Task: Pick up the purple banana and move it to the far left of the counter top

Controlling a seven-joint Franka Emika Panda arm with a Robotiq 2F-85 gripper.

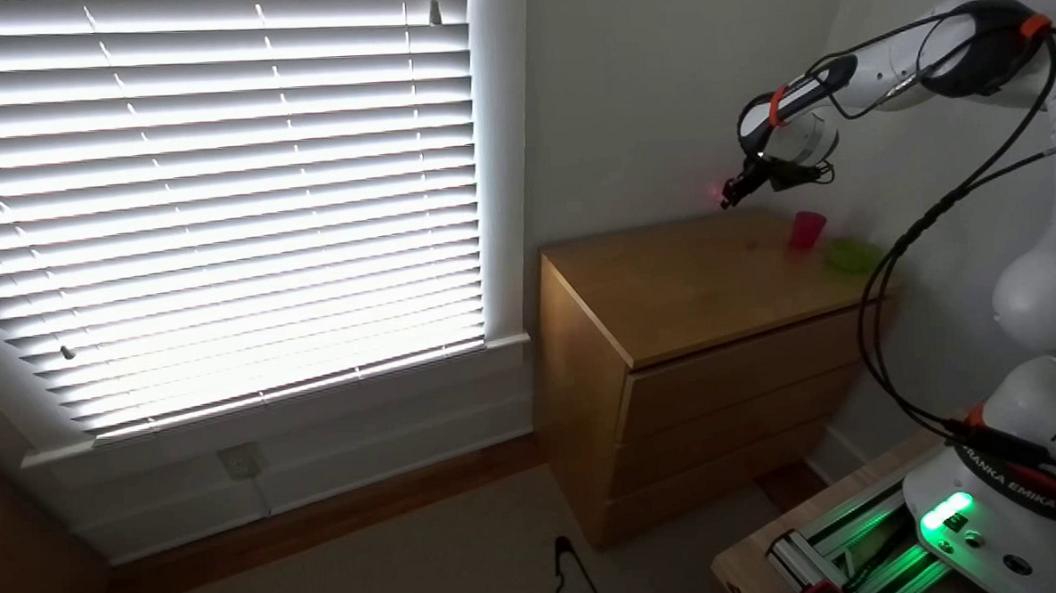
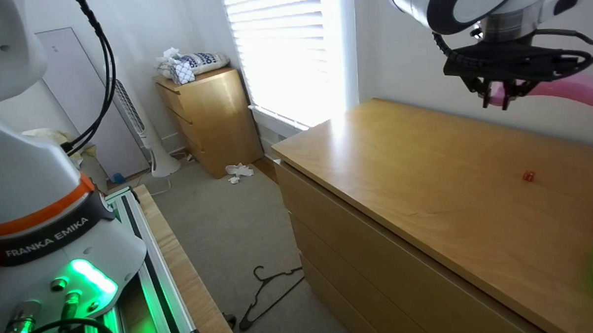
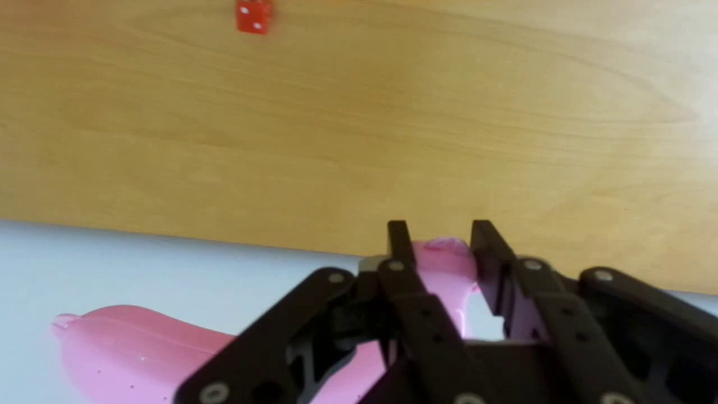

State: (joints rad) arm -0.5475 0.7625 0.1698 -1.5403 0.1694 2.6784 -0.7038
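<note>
The purple banana is a glossy pink, curved toy (image 3: 140, 353) in the wrist view, and it also shows in an exterior view (image 2: 577, 88). My gripper (image 3: 439, 230) is shut on one end of it, and the rest reaches out behind the fingers along the wall. My gripper (image 2: 496, 104) holds it in the air above the back edge of the counter top (image 2: 425, 167). In an exterior view the gripper (image 1: 727, 200) is high over the back of the wooden counter top (image 1: 670, 277), with only a faint pink glow beside it.
A small red die (image 2: 528, 176) lies on the counter top, also in the wrist view (image 3: 253, 17). A pink-red cup (image 1: 808, 229) and a green bowl (image 1: 853, 255) stand at one end. The wall (image 3: 168, 269) runs right behind the back edge.
</note>
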